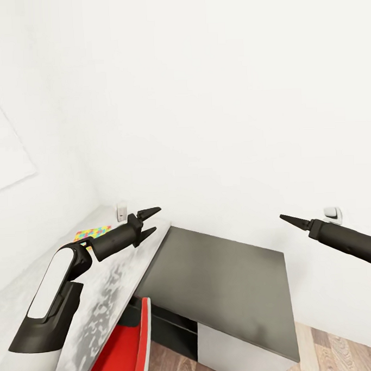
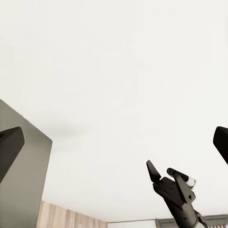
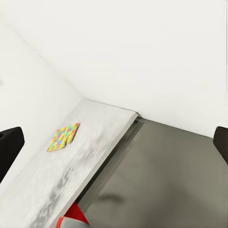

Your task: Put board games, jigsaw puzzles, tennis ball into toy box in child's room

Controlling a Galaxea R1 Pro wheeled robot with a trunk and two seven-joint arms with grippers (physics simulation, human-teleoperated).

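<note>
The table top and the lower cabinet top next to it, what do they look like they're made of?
The table top looks like pale grey stone or mottled laminate with a slight sheen: cloudy darker blotches run across it. The cabinet top looks like dark grey painted board or metal, smooth and satin, with soft pale reflections and no grain. This is a render, so neither is certain.

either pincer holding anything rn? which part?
Nothing held. Left pincer is open in the air above the table; right pincer is also empty, fingers apart.
</note>
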